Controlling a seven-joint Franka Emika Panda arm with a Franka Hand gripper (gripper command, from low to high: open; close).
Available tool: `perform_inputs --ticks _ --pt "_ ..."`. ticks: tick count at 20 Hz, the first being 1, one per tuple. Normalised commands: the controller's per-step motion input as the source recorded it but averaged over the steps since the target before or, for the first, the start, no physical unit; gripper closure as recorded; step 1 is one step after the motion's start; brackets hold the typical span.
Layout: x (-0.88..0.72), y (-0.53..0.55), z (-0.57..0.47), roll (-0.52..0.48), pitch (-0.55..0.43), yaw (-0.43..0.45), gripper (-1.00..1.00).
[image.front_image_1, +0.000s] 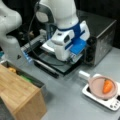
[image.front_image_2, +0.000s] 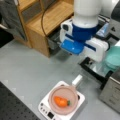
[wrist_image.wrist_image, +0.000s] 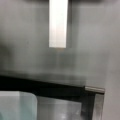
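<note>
My gripper (image.front_image_1: 71, 57) hangs low over the open black door (image.front_image_1: 53, 65) of a metal oven (image.front_image_1: 103, 40). Its white and blue hand (image.front_image_2: 81, 45) covers the fingers in both front views. Nothing shows held in it. Just to a front view's right of it lies a pink pan (image.front_image_1: 103, 87) with an orange carrot (image.front_image_1: 107, 86) inside, on a white base (image.front_image_1: 110, 101). The pan's white handle (image.front_image_1: 84, 74) points toward the gripper and shows in the wrist view as a pale bar (wrist_image.wrist_image: 58, 23) on the grey table, beyond the door's black edge (wrist_image.wrist_image: 45, 86).
A wooden shelf unit (image.front_image_1: 21, 96) stands at a front view's lower left, with a dark bin (image.front_image_1: 30, 78) beside it. A teal bowl (image.front_image_2: 113, 58) sits in the oven. The arm's white base (image.front_image_1: 10, 37) rises at the left. Grey tabletop (image.front_image_2: 30, 67) lies open in front.
</note>
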Motion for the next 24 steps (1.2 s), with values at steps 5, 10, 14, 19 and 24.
perform_inputs --ticks 5,10,14,19,24 --pt "0.70 0.10 0.09 -0.156 0.216 -0.208 -1.00" --pt "1.00 0.07 0.12 -0.100 0.257 -0.200 -1.00" --pt "0.86 0.00 0.26 -0.109 0.315 -0.147 -1.00" --pt "0.56 0.09 0.28 -0.189 0.356 -0.274 -1.00" --pt "0.41 0.22 0.15 -0.228 0.297 -0.197 -1.00"
